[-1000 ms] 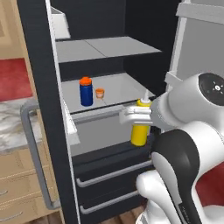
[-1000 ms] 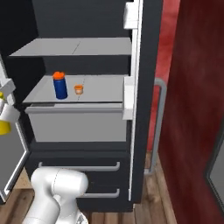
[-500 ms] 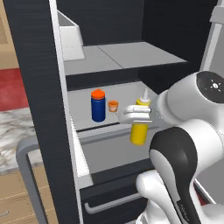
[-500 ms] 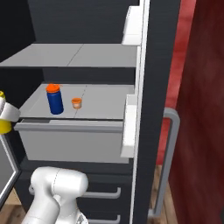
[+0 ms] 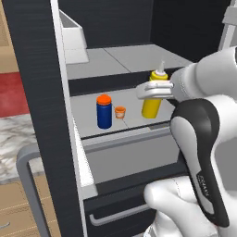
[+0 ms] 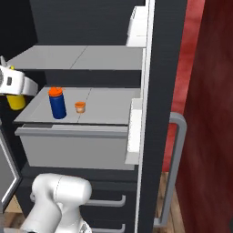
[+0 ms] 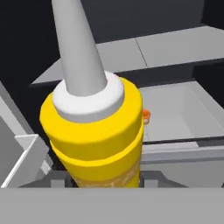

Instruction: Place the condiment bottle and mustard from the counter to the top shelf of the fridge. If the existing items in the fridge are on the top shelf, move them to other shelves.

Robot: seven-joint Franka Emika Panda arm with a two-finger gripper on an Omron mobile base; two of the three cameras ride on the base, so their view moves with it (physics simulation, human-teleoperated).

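Setting: simulated kitchen, black fridge (image 6: pixel 157 91) standing open.
Fingers: gripper (image 5: pixel 152 90) pinching the mustard (image 5: pixel 154 95), carried upright in front of the shelves.
Done: mustard's picked up, looks like.
Left: top shelf (image 5: pixel 125 60) has no bottle yet; blue jar (image 5: pixel 104 111) and orange cup (image 5: pixel 120 111) sit on the lower shelf (image 6: pixel 109 107).
Hidden: fingertips behind the bottle in the hand view, can't see them properly.

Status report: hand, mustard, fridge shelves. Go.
Hand shut on mustard, upright, in front of open fridge. Blue jar and orange cup on lower shelf. Top shelf bare.
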